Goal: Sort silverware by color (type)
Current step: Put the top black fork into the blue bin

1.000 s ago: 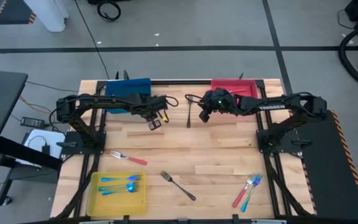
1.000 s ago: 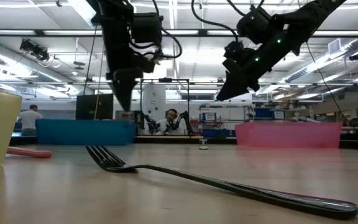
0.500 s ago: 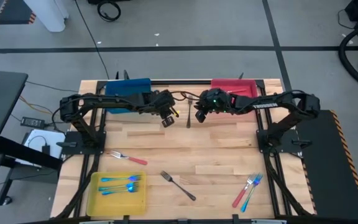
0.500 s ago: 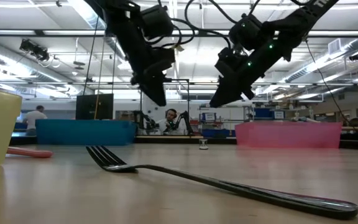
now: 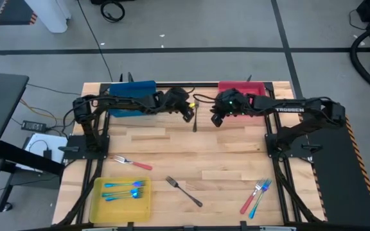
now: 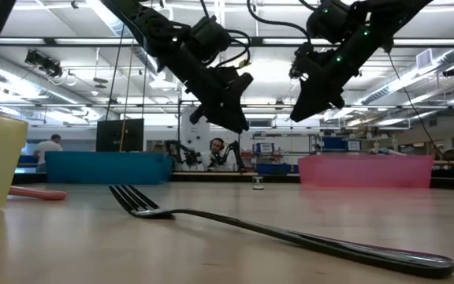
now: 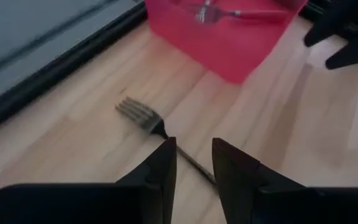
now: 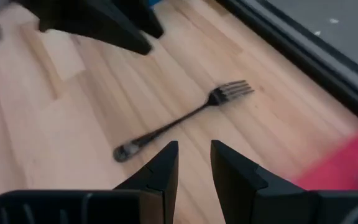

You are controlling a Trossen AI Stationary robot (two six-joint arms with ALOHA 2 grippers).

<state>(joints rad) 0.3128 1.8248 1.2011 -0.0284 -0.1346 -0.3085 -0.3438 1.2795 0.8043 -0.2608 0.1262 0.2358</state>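
We're at the approach step: both grippers hover near the far edge of the table, either side of a dark grey fork (image 5: 195, 117) lying flat on the wood btwn the blue tray (image 5: 132, 90) and red tray (image 5: 241, 88). Left gripper (image 5: 189, 113) sits just beside the fork; its fingers are only narrowly parted w/ nothing btwn them, and in its wrist view the handle runs under that gap. Right gripper (image 5: 216, 119) is near the fork's other side, fingers likewise a slim gap, empty. Rest of the silverware: blue pieces in the yellow tray (image 5: 98, 205), a red-handled fork (image 5: 132, 162) near it, another grey fork (image 5: 184, 191) mid-table, a red/blue pair (image 5: 255, 196) on the right. Next move, we judge: one arm drops, widens enough to straddle the thin handle, pinches low; the other should back off, as the two look close enough to collide.
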